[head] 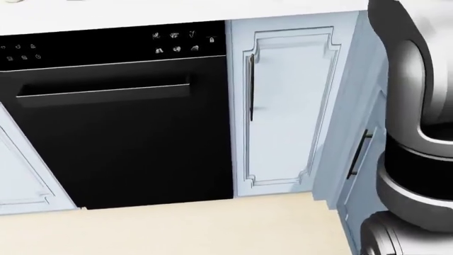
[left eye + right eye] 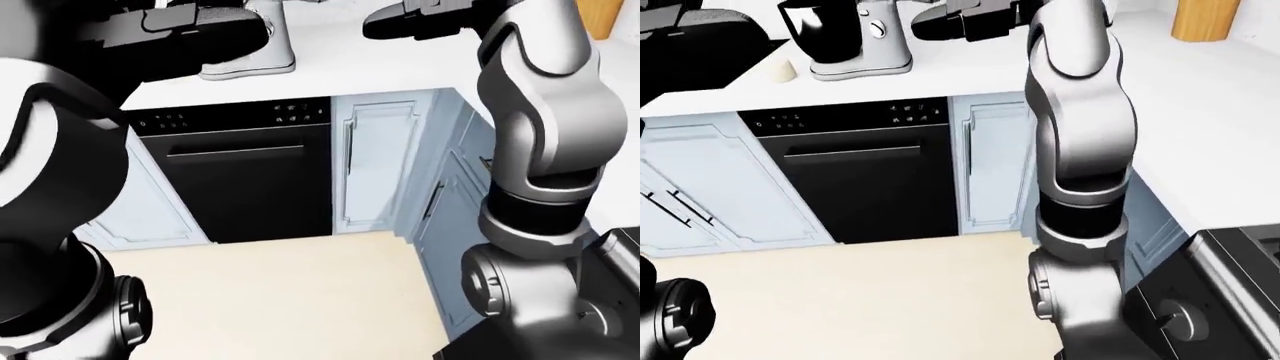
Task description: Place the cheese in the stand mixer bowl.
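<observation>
A white counter tops pale blue cabinets and a black dishwasher. On it, at the right-eye view's top left, stands the stand mixer with its dark bowl, a pale cheese piece just left. Right hand is raised near the mixer, grip unclear; left hand too.

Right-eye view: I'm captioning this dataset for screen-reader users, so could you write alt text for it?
A grey stand mixer with a dark bowl stands on a white counter above a black dishwasher, with a small pale cheese lying to its left. The robot's right hand reaches over the counter to the right of the mixer, its grey arm crossing the picture.
</observation>
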